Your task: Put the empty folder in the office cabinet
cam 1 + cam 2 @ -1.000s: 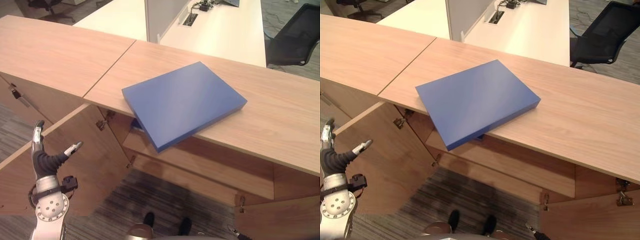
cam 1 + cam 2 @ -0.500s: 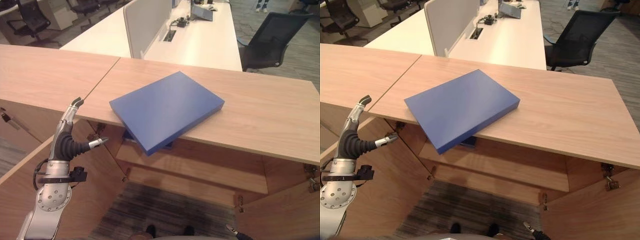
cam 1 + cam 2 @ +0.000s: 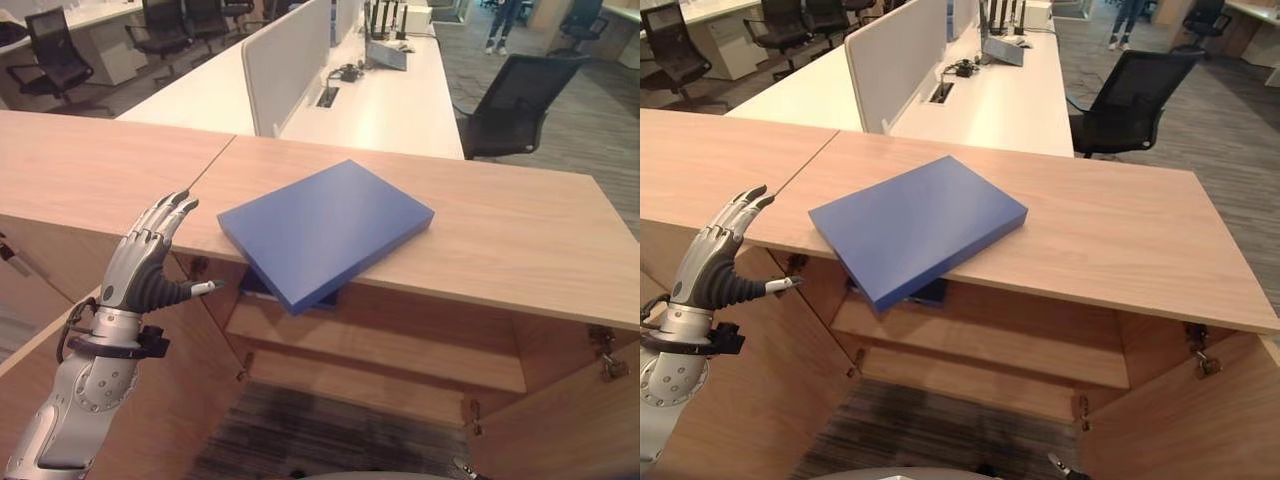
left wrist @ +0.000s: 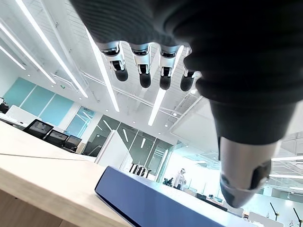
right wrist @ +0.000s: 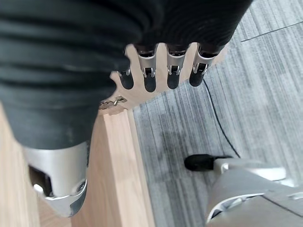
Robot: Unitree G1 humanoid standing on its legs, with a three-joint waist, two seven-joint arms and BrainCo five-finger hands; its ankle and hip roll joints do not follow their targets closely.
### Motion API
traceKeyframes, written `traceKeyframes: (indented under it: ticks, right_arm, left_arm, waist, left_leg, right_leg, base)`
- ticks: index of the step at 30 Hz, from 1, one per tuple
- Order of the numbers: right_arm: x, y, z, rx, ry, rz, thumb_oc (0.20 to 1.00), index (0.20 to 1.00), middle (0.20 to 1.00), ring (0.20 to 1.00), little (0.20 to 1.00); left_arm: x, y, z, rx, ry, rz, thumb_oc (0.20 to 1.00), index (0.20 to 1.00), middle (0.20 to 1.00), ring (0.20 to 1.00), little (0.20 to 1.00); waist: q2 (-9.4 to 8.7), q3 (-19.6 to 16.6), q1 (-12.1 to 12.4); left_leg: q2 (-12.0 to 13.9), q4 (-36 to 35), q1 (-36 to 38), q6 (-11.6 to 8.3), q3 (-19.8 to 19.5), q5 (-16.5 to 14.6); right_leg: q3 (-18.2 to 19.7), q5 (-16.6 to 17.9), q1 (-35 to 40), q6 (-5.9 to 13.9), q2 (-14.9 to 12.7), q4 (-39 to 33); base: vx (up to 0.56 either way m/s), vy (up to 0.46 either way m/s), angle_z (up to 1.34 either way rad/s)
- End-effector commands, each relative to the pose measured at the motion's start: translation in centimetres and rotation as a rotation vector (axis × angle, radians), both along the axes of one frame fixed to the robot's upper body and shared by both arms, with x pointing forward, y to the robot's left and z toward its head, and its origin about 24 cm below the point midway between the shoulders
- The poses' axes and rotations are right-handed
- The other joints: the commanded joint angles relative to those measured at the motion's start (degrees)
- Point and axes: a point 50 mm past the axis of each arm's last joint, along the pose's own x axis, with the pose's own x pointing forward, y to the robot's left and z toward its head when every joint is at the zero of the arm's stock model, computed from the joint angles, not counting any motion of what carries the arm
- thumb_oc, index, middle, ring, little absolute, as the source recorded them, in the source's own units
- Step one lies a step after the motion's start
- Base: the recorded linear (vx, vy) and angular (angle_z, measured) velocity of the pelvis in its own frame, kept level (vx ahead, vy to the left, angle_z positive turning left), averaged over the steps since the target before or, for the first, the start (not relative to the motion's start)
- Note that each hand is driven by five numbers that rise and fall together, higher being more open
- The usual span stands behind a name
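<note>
The blue folder [image 3: 325, 230] overhung the front edge of the cabinet top [image 3: 520, 240], hiding part of the shelf [image 3: 400, 340] and most of a dark blue object [image 3: 930, 292] beneath it. The person [image 3: 500, 18] far behind was cut off at the picture's upper edge. Items on the white desk [image 3: 385, 50] were too small to identify. In the left wrist view, the folder's far end ran behind the left hand's [image 4: 189, 42] thumb.

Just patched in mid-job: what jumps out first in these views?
The blue folder lies flat on the wooden cabinet top, one corner jutting past the front edge over the open cabinet. The left hand is raised with fingers open, to the folder's left, not touching it. The right hand hangs low by a cabinet door, holding nothing.
</note>
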Motion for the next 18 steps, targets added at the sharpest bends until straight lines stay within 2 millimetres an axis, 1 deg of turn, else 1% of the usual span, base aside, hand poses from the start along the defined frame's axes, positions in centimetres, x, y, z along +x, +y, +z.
traceKeyframes:
  ticks: [1,7,13,18]
  right_arm:
    - [1.9,0.4,0.1,-0.003,-0.024,0.068,1.0,1.0,1.0,1.0,1.0]
    - [1.7,0.4,0.1,-0.004,-0.017,0.071,1.0,1.0,1.0,1.0,1.0]
    - [1.4,0.3,0.1,-0.012,-0.007,0.064,1.0,1.0,1.0,1.0,1.0]
    - [1.5,0.2,0.1,-0.016,-0.011,0.062,1.0,1.0,1.0,1.0,1.0]
  left_arm:
    - [0.4,-0.3,1.7,0.099,-0.077,-0.032,1.0,1.0,1.0,1.0,1.0]
    - [0.9,-0.7,1.2,0.117,-0.047,-0.06,1.0,1.0,1.0,1.0,1.0]
    - [1.7,-1.0,0.0,0.138,0.015,-0.072,1.0,1.0,1.0,1.0,1.0]
    - [2.0,-1.1,-0.5,0.185,0.039,-0.077,1.0,1.0,1.0,1.0,1.0]
  waist:
    - [-2.19,-0.07,-0.95]
    - [-2.02,-0.35,-1.31]
    - [-1.89,-0.48,-1.95]
    - [-1.89,-0.54,-2.05]
  left_leg:
    - [-0.48,0.18,-0.78,-0.55,2.34,-4.46]
    - [-0.46,0.18,-0.53,-0.53,2.64,-4.55]
    - [-0.42,0.18,-0.23,-0.55,2.97,-4.62]
    - [-0.29,0.18,-0.05,-0.54,3.11,-4.7]
  right_leg:
    - [1.11,-5.93,3.54,3.61,-0.43,0.12]
    - [1.43,-5.92,3.63,3.61,-0.4,0.12]
    - [1.57,-5.85,3.74,3.67,-0.44,0.12]
    - [1.82,-5.82,3.74,3.68,-0.47,0.12]
  base:
    - [0.0,0.0,0.0]
    - [0.0,0.002,-0.04]
    - [0.0,0.002,-0.03]
    - [0.0,0.001,-0.02]
